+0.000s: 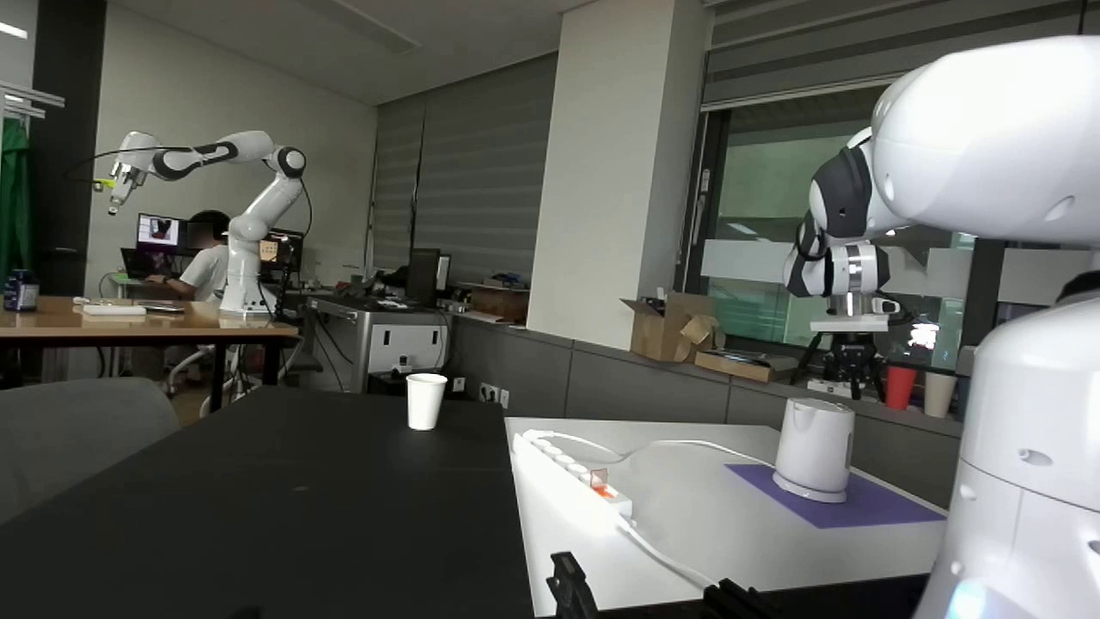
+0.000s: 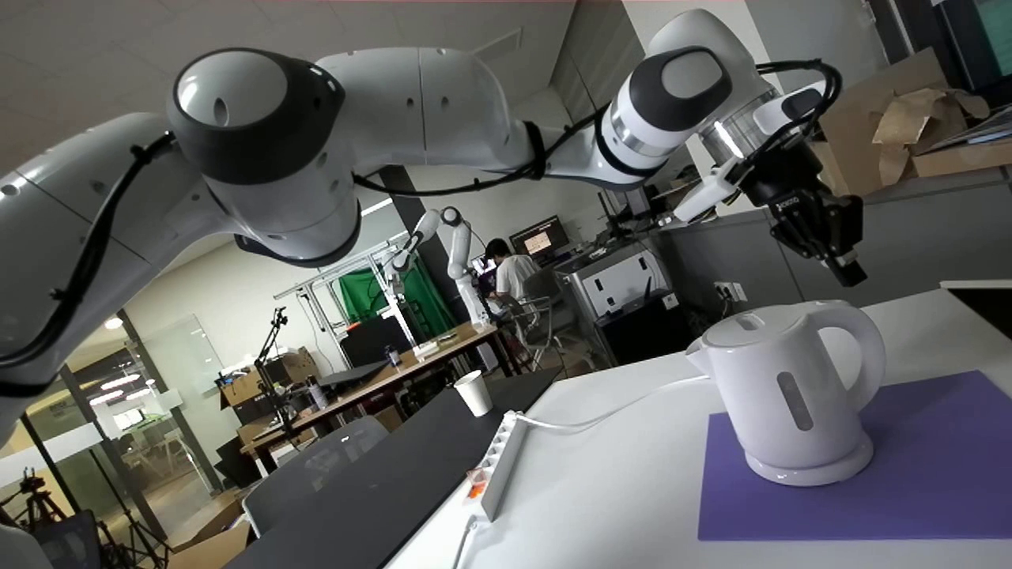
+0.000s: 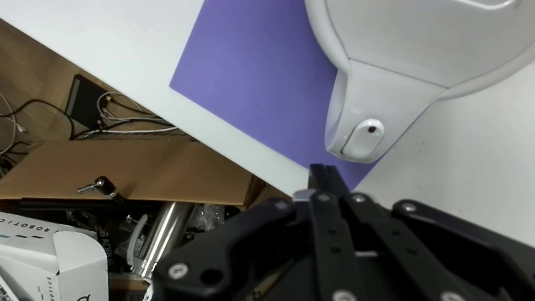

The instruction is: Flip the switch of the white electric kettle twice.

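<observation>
The white electric kettle (image 1: 812, 447) stands upright on a purple mat; it also shows in an exterior view (image 2: 783, 387) and partly in the wrist view (image 3: 422, 37). Its loop handle (image 2: 872, 348) points away from the spout. An oval white switch (image 3: 363, 140) with a small dark dot sits at the outer end of the handle's top. My gripper (image 3: 324, 167) is shut and empty, its fingertips together, a little beyond the switch end in the wrist view. In an exterior view the gripper (image 2: 847, 273) hangs tilted above the handle, with a gap between. Nothing touches the switch.
The purple mat (image 2: 933, 482) lies on the white table (image 2: 601, 490). A white power strip (image 1: 571, 468) with a cord lies at the table's side. A white cup (image 1: 424, 402) stands on the black table. Beyond the white table's edge is an open cardboard box (image 3: 142, 167).
</observation>
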Robot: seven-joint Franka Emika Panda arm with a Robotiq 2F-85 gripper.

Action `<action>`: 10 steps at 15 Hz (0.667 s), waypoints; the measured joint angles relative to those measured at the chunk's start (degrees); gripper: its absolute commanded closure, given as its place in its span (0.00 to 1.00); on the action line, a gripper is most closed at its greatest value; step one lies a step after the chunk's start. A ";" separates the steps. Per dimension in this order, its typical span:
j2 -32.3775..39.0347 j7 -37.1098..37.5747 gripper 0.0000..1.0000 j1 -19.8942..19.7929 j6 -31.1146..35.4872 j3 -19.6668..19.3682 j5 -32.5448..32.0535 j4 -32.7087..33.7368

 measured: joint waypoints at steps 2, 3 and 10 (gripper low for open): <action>0.35 0.00 1.00 -0.01 0.46 0.10 0.54 0.01; 0.53 0.00 1.00 -0.01 0.74 0.15 0.75 0.01; 1.73 0.00 1.00 -0.14 2.00 0.72 0.92 0.13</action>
